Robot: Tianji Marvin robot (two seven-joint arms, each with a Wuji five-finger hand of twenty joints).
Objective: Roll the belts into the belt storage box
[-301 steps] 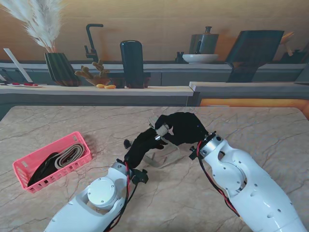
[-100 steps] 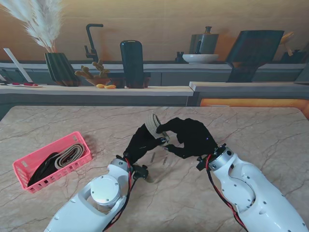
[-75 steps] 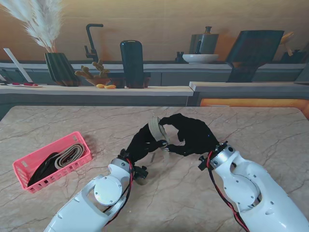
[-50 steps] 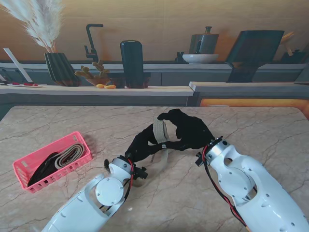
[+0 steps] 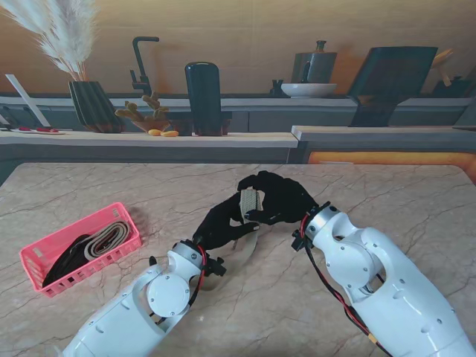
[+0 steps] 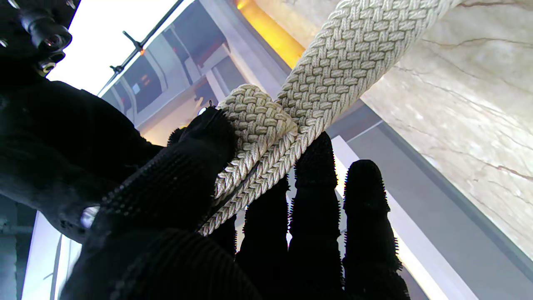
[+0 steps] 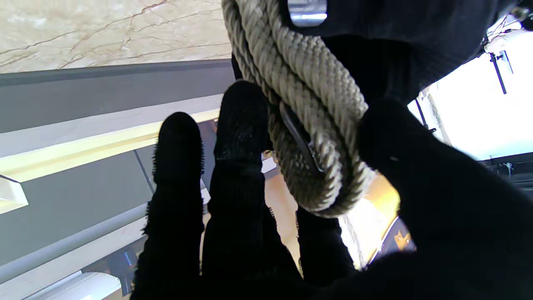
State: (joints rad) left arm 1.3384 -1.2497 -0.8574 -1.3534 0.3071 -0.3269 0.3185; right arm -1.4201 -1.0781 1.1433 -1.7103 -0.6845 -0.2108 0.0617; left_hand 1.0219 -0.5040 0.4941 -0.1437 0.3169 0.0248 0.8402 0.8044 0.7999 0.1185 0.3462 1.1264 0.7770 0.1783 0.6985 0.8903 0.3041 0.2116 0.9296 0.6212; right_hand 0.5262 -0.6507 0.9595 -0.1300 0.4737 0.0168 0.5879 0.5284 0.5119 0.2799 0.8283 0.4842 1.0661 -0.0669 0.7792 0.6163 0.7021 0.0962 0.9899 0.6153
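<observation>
Both black-gloved hands hold the beige woven fabric belt (image 5: 250, 202) mid-table: left hand (image 5: 222, 223) and right hand (image 5: 279, 197) both closed on it. Roll tighter than a second ago, tail shorter. Rolling still under way; pink plastic mesh storage box (image 5: 33, 256) waits far left.

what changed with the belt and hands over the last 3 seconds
Both the left hand and the right hand wound the beige woven belt into a tighter coil, keeping hold. The pink basket with its belts stayed put.
</observation>
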